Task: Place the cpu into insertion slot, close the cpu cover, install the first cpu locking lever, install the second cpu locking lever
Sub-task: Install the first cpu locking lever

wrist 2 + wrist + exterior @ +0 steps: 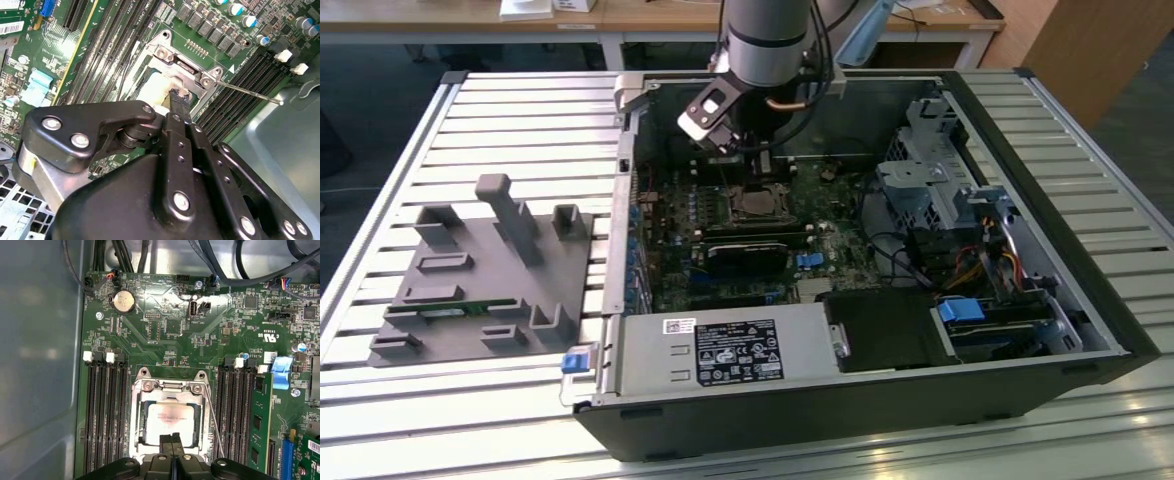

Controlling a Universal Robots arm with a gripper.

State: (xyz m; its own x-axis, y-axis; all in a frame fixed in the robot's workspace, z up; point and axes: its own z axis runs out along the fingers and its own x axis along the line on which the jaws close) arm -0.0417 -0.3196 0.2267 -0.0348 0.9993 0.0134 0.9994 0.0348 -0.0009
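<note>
First wrist view: cpu point(168, 421) seated, cpu cover point(167, 393) down over it.
Hand point(171, 439) pinched shut, empty, at cover's edge; locking lever point(215, 426) stands free, likely needing a press-and-hook.

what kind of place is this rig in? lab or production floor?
Probably a robotics lab or workshop, not a production line: an open computer case sits on a slatted metal table, a grey parts fixture lies beside it, and wooden desks stand behind.
</note>
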